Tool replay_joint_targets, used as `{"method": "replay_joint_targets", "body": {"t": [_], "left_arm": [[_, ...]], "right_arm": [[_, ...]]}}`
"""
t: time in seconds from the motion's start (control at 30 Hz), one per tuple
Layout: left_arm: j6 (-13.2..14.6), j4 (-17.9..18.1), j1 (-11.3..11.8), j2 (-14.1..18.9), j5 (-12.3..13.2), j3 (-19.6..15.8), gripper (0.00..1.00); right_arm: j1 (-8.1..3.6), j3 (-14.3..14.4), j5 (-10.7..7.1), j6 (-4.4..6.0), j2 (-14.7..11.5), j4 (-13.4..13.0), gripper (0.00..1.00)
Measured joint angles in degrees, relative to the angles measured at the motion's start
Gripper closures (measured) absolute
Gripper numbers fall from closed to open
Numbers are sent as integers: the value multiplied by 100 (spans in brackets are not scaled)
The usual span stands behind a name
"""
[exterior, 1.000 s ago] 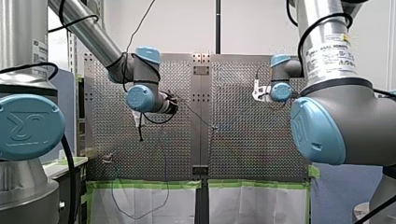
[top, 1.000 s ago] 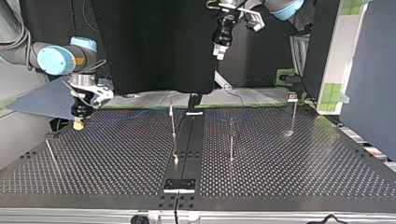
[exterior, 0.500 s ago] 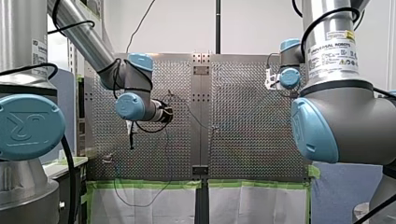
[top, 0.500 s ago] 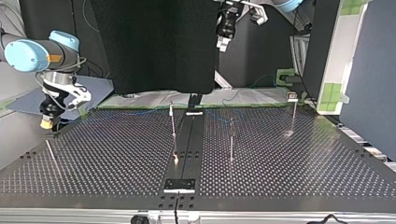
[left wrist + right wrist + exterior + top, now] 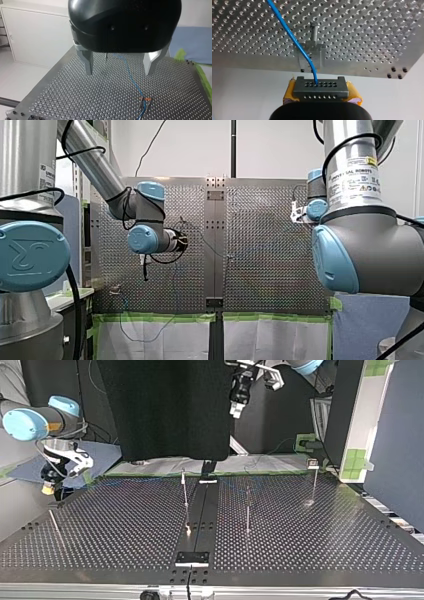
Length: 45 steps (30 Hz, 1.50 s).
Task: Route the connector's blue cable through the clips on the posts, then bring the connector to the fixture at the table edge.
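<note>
While right pincer (image 5: 321, 94) grips connector (image 5: 320, 88), left pincer (image 5: 119, 72) gapes over table (image 5: 75, 100)

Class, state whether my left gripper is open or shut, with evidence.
Open: on my left gripper the fingers stand wide apart, holding nothing.

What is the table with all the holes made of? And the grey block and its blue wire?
The table looks like bare metal, maybe aluminium: silvery, softly shiny, with drilled holes. The grey connector looks matte and hard, plastic or metal; I cannot tell which. The blue cable seems plastic-coated: smooth, glossy and bending.
</note>
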Motion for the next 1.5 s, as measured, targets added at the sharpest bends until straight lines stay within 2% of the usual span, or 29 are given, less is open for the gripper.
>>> {"method": "replay_joint_targets", "body": {"t": [0.17, 0.27, 0.33, 0.67, 0.97, 1.37, 1.5], "left_arm": [[-1, -68, 23, -3, -38, 0, 0], [-1, -113, 35, -2, -35, 0, 0], [-1, -127, 41, -2, -29, 0, 0], [0, -154, 59, -3, -28, 0, 0], [4, -226, 81, 0, -53, 0, 0], [8, -360, 94, -2, -152, 0, 0], [7, -374, 94, -2, -153, -1, 0]], "right_arm": [[-91, -138, -248, -143, 150, 139, 100], [-112, -173, -400, -179, 183, 175, 100], [-150, -217, -497, -178, 216, 189, 100], [-511, -430, -945, -147, 336, 198, 100], [-731, -578, -1381, -173, 371, 237, 100], [-857, -609, -2004, -219, 407, 252, 100], [-891, -609, -2219, -278, 444, 317, 100]]}}
